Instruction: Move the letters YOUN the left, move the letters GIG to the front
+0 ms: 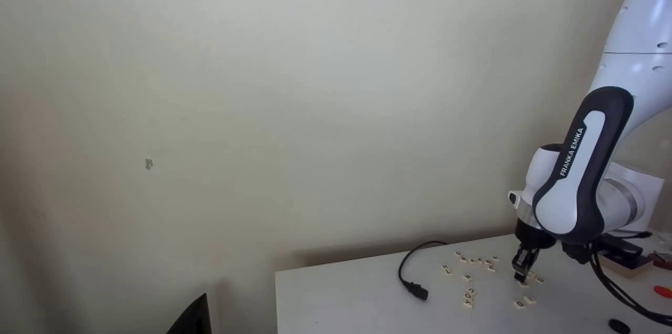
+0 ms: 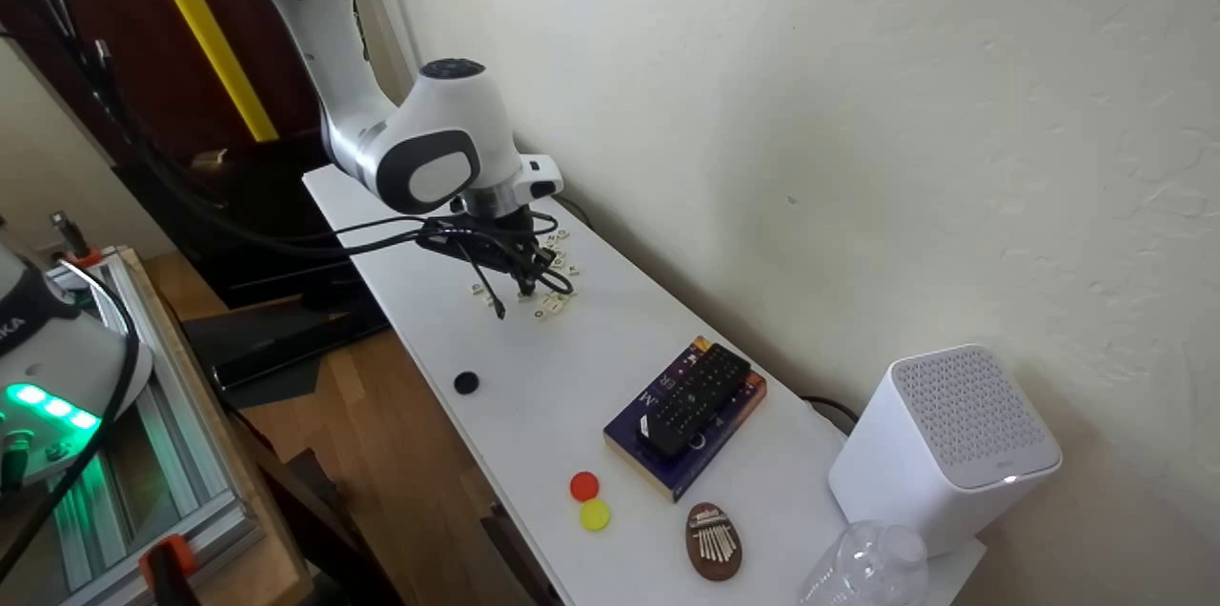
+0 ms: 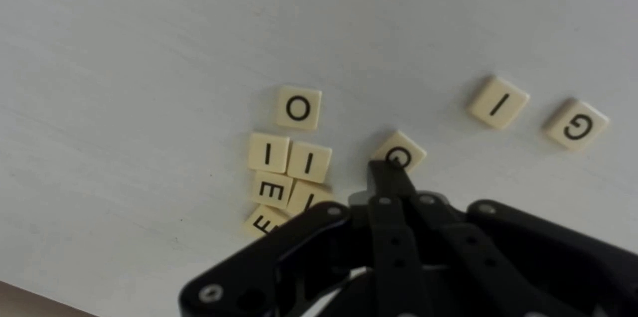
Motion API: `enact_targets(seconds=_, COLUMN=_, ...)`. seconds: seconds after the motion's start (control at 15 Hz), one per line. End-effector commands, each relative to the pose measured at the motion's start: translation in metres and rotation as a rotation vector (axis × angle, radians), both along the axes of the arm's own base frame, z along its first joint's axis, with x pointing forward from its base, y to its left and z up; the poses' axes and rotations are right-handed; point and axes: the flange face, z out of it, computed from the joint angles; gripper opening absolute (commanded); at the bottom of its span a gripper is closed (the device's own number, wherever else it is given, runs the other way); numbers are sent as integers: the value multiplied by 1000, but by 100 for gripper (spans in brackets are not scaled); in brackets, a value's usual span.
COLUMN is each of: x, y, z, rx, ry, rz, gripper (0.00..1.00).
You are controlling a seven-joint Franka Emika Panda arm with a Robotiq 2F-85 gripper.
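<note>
My gripper (image 3: 392, 165) is shut, its fingertips together over the near corner of a cream tile with a round letter (image 3: 406, 150). The tip partly covers that letter, so I cannot tell whether it is a G or a Q. Touching or just above, I cannot tell. In the wrist view an I tile (image 3: 498, 102) and a G tile (image 3: 577, 125) lie to the right, apart from each other. In an exterior view the Y, O, U tiles (image 1: 469, 298) form a short row, with a single tile (image 1: 468, 277) behind them, its letter unclear. The gripper (image 1: 520, 277) points down at the white table.
An O tile (image 3: 298, 107) and a cluster of I and E tiles (image 3: 269, 152) lie left of the fingertips. More tiles (image 1: 475, 260) lie near the wall. A black cable plug (image 1: 417, 291), a black disc (image 2: 466, 382) and a book (image 2: 686, 415) with a remote are on the table.
</note>
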Motion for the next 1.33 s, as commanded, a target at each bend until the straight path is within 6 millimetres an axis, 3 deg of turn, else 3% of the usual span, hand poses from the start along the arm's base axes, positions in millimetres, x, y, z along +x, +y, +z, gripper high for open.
enact_targets(seconds=0.0, x=1, y=-2, z=-8, rx=5, ry=25, rz=38, gripper=0)
enact_targets(seconds=0.67, x=-11, y=-6, z=-13, rx=16, ry=77, rz=-142, gripper=0)
enact_targets(seconds=1.27, x=-19, y=-10, z=-14, rx=84, ry=109, rz=-525, gripper=0)
